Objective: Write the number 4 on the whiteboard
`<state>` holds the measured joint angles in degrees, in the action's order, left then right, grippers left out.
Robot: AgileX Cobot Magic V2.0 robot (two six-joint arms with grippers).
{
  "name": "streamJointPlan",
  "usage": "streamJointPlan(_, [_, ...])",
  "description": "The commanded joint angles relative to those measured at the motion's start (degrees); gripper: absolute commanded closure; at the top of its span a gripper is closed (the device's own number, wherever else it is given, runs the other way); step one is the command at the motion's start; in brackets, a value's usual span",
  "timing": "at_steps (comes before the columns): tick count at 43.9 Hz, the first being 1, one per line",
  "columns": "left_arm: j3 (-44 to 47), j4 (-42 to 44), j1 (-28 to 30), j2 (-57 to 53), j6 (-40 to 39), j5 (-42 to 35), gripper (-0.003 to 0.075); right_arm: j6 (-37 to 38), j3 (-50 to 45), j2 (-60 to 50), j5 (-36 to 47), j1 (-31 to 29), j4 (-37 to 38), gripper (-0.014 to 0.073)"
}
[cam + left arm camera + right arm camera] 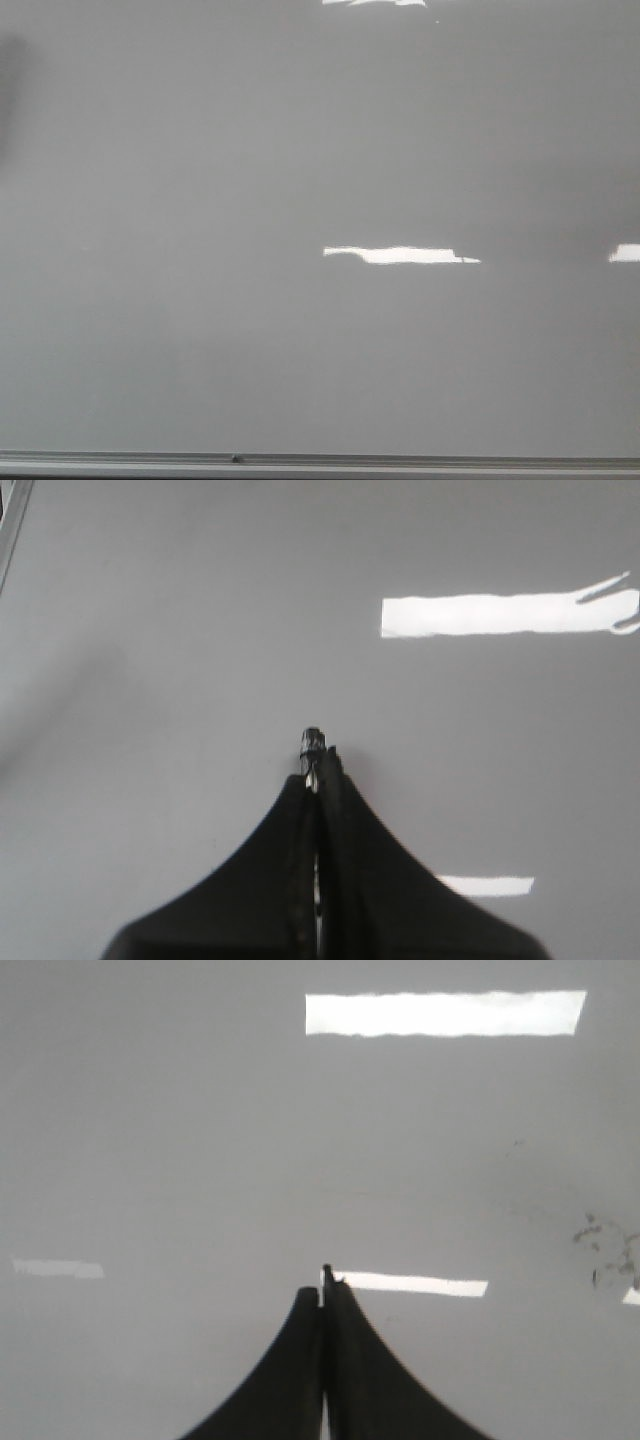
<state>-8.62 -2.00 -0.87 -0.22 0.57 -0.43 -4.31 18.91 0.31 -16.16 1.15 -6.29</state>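
The whiteboard [300, 160] fills the front view, glossy pale grey with bright glare patches. No number 4 shows on it in any view. Neither gripper shows in the front view. In the left wrist view my left gripper [320, 772] is shut on a thin marker whose metallic tip [312, 742] sticks out past the black fingers, close to the board [200, 630]. In the right wrist view my right gripper [322, 1295] is shut, its black fingers together in front of the board [200, 1140], with nothing seen held in it.
A grey metal rail [320, 462] runs along the board's lower edge, with a small dark spot [236, 459] on it. A strip of frame [12, 530] shows at the corner of the left wrist view. Faint dark smudges [600, 1245] mark the board in the right wrist view.
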Motion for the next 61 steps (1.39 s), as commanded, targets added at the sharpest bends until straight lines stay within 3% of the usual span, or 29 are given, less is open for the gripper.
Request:
streamJointPlan(1, [-7.6,-0.7,0.1,2.8,-0.6,0.7,0.0741,0.1,7.5,4.6,-1.1,-0.2,0.5,0.0664])
streamJointPlan(14, [-23.1,-0.7,0.1,13.1,-0.3,15.3,0.0741,0.1,18.7,17.4,-8.5,-0.2,0.6,0.0664])
streamJointPlan(28, [-22.6,-0.7,0.1,20.9,-0.1,19.2,0.0741,0.1,18.6,25.2,-11.3,-0.2,0.6,0.0664])
streamJointPlan(48, [-22.6,-0.7,0.1,25.7,-0.1,18.9,0.0740,-0.6,18.5,32.6,-11.5,-0.2,0.6,0.0652])
streamJointPlan(53, [-22.6,-0.6,0.1,26.2,0.2,19.0,0.0687,-0.9,18.5,32.8,-11.5,-0.2,0.6,0.0510])
streamJointPlan(59, [-22.6,-0.5,0.1,27.2,0.9,19.0,0.0389,-0.9,18.5,32.8,-11.8,-0.2,0.6,0.0188])
streamJointPlan(61, [-22.6,-0.5,0.1,27.6,1.8,18.9,0.0283,-0.9,18.5,32.8,-11.8,-0.2,0.6,0.0117])
